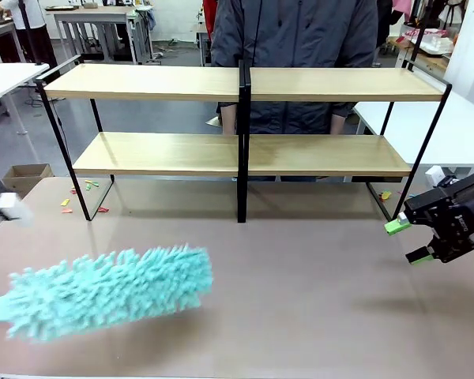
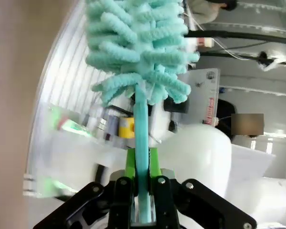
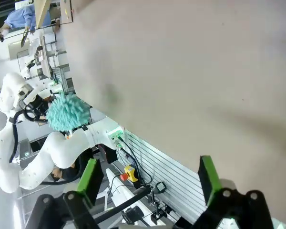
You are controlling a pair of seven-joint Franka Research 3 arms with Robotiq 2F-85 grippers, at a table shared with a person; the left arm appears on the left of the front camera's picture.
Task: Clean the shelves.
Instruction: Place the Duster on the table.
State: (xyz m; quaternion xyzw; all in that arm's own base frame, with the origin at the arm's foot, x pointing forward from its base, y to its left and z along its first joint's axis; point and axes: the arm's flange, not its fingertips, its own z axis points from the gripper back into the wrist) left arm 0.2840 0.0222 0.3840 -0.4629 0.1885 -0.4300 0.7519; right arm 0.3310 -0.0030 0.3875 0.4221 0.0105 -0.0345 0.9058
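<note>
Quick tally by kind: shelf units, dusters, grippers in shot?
Two-tier light-wood shelves in black metal frame: 1
Fluffy teal microfibre duster: 1
Black grippers with green pads: 2, the left gripper shut on the duster handle, the right gripper open
Total: 4

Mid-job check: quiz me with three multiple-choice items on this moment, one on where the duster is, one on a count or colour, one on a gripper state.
1. The duster is:
A. on the top board
B. low over the table, in front of the shelves
C. in the person's hand

2. The shelves have how many wooden tiers?
A. two
B. three
C. four

3. The right gripper's jaws are:
A. shut on the duster
B. shut on nothing
C. open

Answers: 1 B, the teal head hangs near the table's front left. 2 A, an upper and a lower board. 3 C, the green pads stand apart with nothing between.
</note>
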